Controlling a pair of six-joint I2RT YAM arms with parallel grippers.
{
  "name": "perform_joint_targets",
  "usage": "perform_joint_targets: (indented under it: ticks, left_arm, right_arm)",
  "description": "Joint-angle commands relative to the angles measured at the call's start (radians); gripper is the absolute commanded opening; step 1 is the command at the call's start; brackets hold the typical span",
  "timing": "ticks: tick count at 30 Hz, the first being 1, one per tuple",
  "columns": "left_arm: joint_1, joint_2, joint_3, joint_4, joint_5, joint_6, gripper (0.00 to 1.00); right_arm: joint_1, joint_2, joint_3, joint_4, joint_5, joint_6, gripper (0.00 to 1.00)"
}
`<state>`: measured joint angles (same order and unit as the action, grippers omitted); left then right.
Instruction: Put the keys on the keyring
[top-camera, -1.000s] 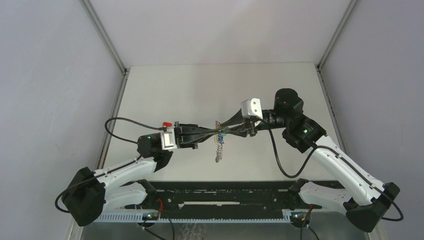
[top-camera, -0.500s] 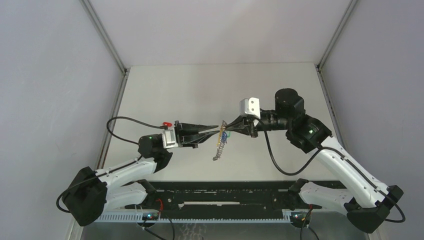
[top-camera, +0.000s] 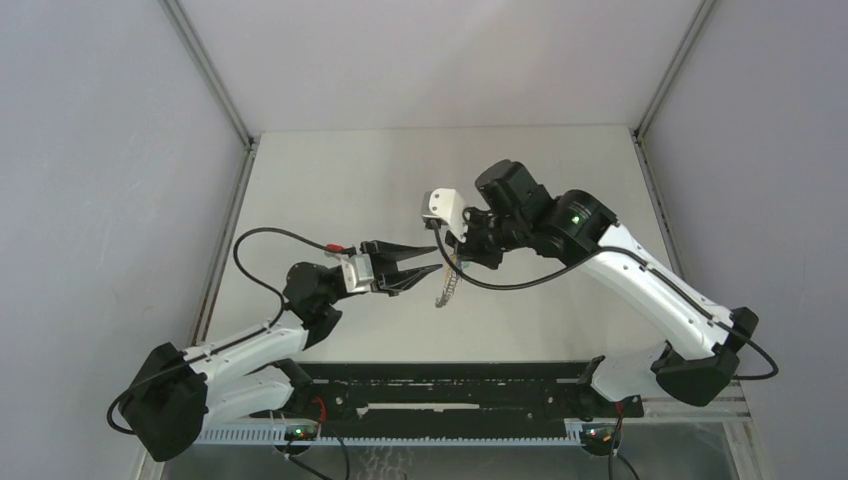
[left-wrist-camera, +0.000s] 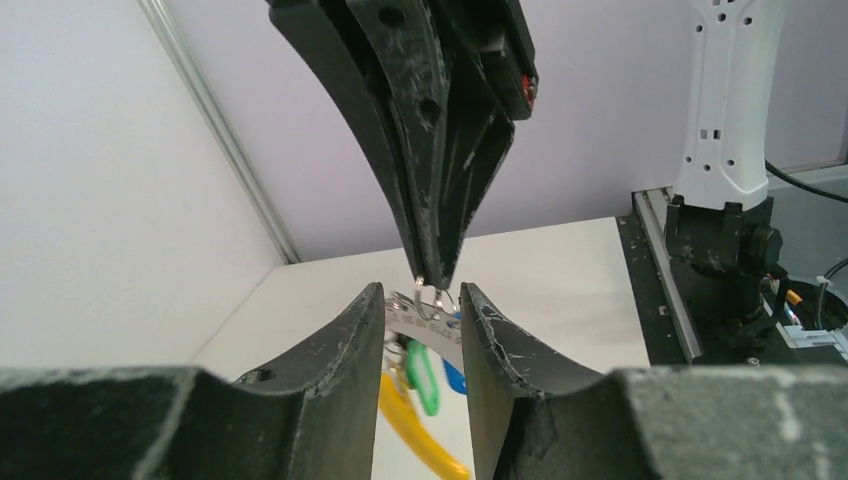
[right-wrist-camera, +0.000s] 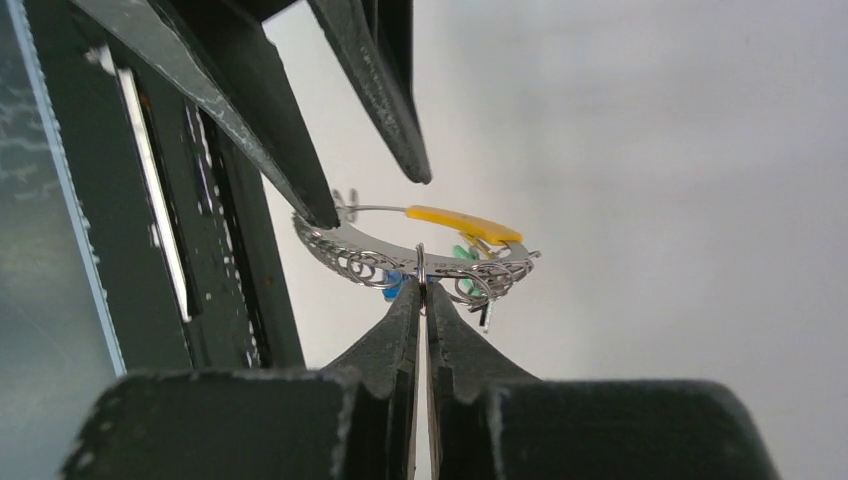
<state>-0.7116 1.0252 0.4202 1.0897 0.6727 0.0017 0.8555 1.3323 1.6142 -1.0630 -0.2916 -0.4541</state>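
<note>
Pinching keyring (right-wrist-camera: 465, 224), right tool (right-wrist-camera: 421, 285), left tool (left-wrist-camera: 422, 296) straddling

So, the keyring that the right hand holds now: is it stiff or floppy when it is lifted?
Likely floppy: its bead chain hangs slack from the right hand. The keyring looks thin and light, pinched at one spot only, so it may swivel or slip. The yellow tab probably swings freely.

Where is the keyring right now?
In the top view the keyring hangs mid-air over the middle of the table, pinched by the shut right gripper, with the open left gripper just to its left.
</note>
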Motion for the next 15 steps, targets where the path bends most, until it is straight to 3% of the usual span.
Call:
perform_joint_targets:
  ticks: [1,7,15]
  left_arm:
    - [0.004,0.018,-0.026,0.006,-0.004,0.028,0.38]
    - [0.004,0.095,-0.037,0.063,0.012,-0.002,0.39]
    - [0.004,0.193,-0.039,0.258,0.042,-0.094,0.39]
  right_arm:
    - [0.049,0.033,0.092,-0.121,0.163,-0.001,0.0]
    - [0.097,0.097,0.182,-0.193,0.211,-0.02,0.0]
    - [0.145,0.161,0.25,-0.261,0.266,-0.048,0.0]
